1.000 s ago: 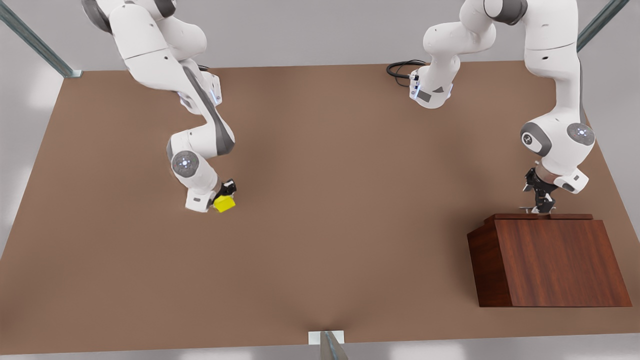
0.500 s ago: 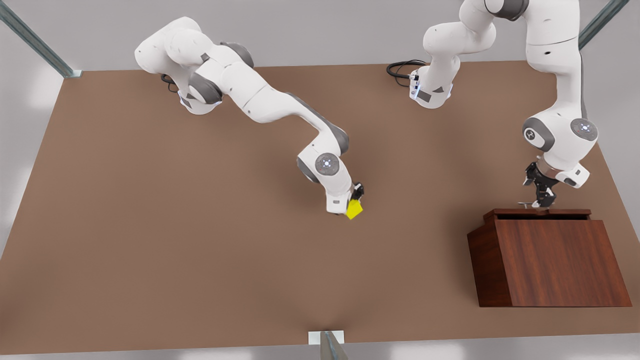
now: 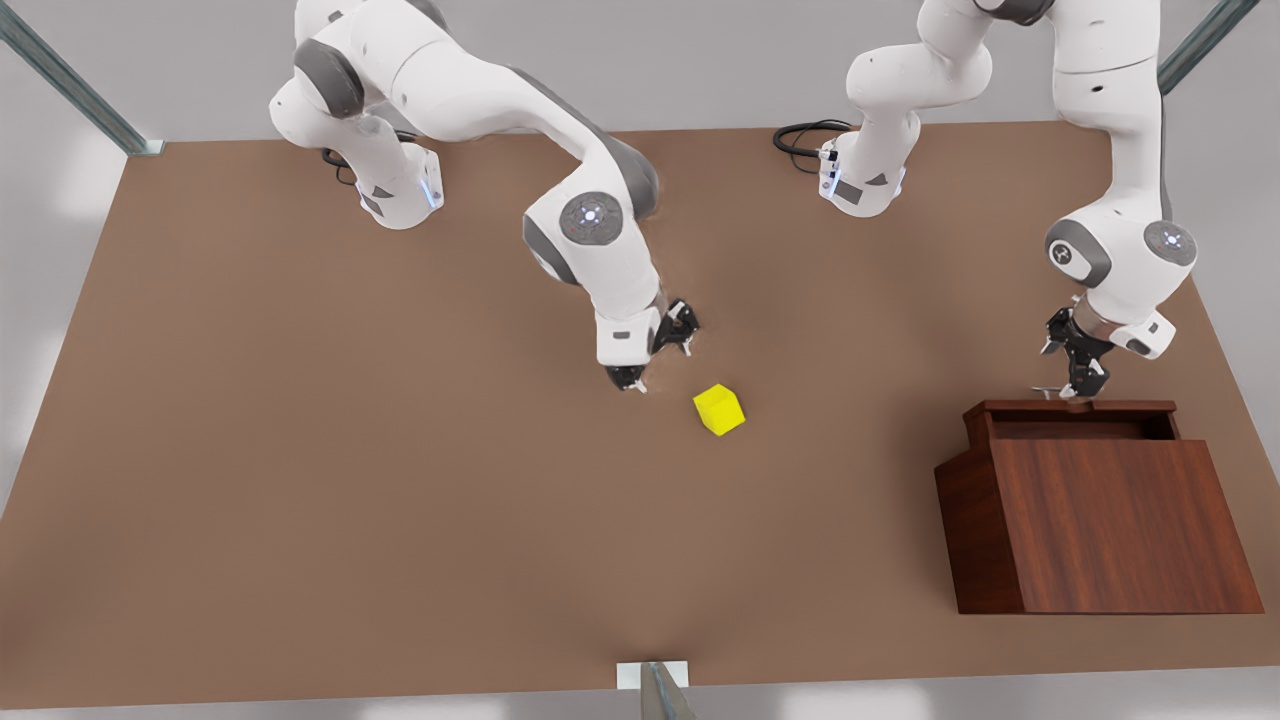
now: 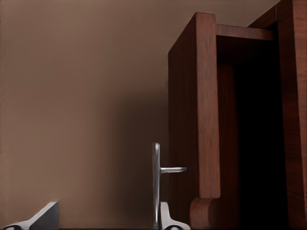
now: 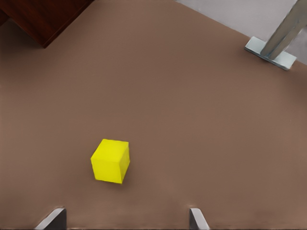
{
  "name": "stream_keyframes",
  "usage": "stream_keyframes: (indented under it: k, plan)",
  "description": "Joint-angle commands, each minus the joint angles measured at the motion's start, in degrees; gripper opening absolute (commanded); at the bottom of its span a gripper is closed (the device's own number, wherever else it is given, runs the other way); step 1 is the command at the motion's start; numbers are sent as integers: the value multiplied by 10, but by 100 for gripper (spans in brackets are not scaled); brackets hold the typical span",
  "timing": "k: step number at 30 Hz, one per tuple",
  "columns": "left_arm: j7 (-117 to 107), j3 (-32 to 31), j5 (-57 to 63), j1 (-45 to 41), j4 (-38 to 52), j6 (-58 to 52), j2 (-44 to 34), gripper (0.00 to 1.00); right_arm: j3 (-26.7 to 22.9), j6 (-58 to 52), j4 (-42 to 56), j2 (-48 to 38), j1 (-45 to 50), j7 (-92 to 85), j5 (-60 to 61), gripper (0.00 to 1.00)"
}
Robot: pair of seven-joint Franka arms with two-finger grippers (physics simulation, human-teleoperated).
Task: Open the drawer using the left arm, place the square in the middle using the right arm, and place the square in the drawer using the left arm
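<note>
While hanging just above the middle of the brown table [image 3: 300,450], spreads the right gripper [image 3: 655,352] wide and grips nothing. Near those black fingers but not touching them, a little toward the front view's right: the yellow square [image 3: 719,409], flat on the table. Nothing on top of it, nothing around it.

From the right wrist view, the same square [image 5: 110,161] alone on the brown top, out in front of the right gripper [image 5: 123,220]. Fingertips [image 5: 53,218] far apart, one on each side, with only bare table between them. Far off, a corner of the wooden box [image 5: 43,19], and a metal post [image 5: 283,33] at the table's edge.

Over at the front view's right, reaches down with the left gripper [image 3: 1075,385] to the thin silver handle [image 3: 1050,392] of the drawer [image 3: 1075,408]. Drawer partway out of the big wooden box [image 3: 1100,525], with a dark gap open on top. Well apart from the square.

In the left wrist view, left gripper [image 4: 105,220] open too, fingers [image 4: 43,215] spread. Handle [image 4: 156,182] in between them, right beside one finger and far from the other. Not squeezed on the handle. Just past the handle, the drawer [image 4: 196,110] standing out from the box [image 4: 292,96], with dark space inside.
</note>
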Motion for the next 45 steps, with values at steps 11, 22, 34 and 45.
stream_keyframes:
  k: [11, 22, 34, 45]
  plan:
    - [0, 18, 0, 1, -22, -13, -22, 100, -1, -242, -66, -125, -334, -85, -118, 100]
    - [1, 29, 2, 0, -51, -39, -55, 100, 4, -240, -64, -130, -353, -89, -120, 100]
    - [181, 41, 13, -6, -44, -113, -162, 100, 15, -255, -71, -165, -391, -120, -122, 100]
    - [511, -184, -14, -77, 333, -273, 62, 100, 13, -280, 13, -139, -392, -117, -137, 100]
